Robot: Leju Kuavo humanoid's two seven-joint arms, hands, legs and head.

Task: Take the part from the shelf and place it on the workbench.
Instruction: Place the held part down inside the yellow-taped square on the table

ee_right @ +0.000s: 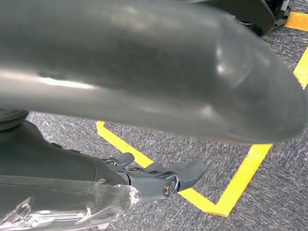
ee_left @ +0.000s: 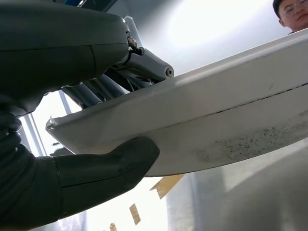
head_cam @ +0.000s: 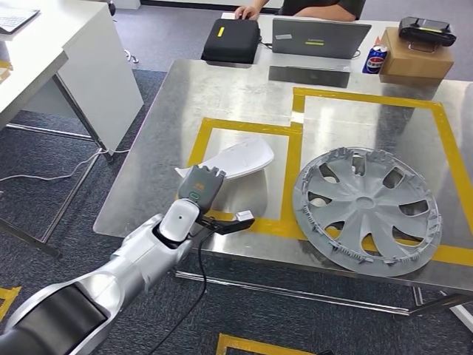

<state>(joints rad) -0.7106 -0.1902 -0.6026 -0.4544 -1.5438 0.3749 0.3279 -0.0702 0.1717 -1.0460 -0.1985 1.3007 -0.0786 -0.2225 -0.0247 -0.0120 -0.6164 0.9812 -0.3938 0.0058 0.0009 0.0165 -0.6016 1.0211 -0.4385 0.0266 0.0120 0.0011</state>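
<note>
A white curved part [head_cam: 245, 157] is over the steel workbench [head_cam: 167, 148], inside a yellow-taped rectangle [head_cam: 245, 126]. My left hand [head_cam: 201, 188] grips its near end at the bench's front edge. Close up in the left wrist view, the thumb [ee_left: 109, 163] presses under the part [ee_left: 225, 110] and the dark fingers [ee_left: 145, 62] lie over its top. Whether the far end touches the bench I cannot tell. My right hand [ee_right: 160, 178] hangs over grey carpet with yellow tape, fingers loosely spread and holding nothing.
A grey wheel cover [head_cam: 365, 207] lies in the larger taped frame to the right. At the far edge stand a black case [head_cam: 231, 38], a laptop [head_cam: 318, 37] and a cardboard box [head_cam: 415, 55], with a person [head_cam: 301, 7] behind. A white desk [head_cam: 61, 59] stands left.
</note>
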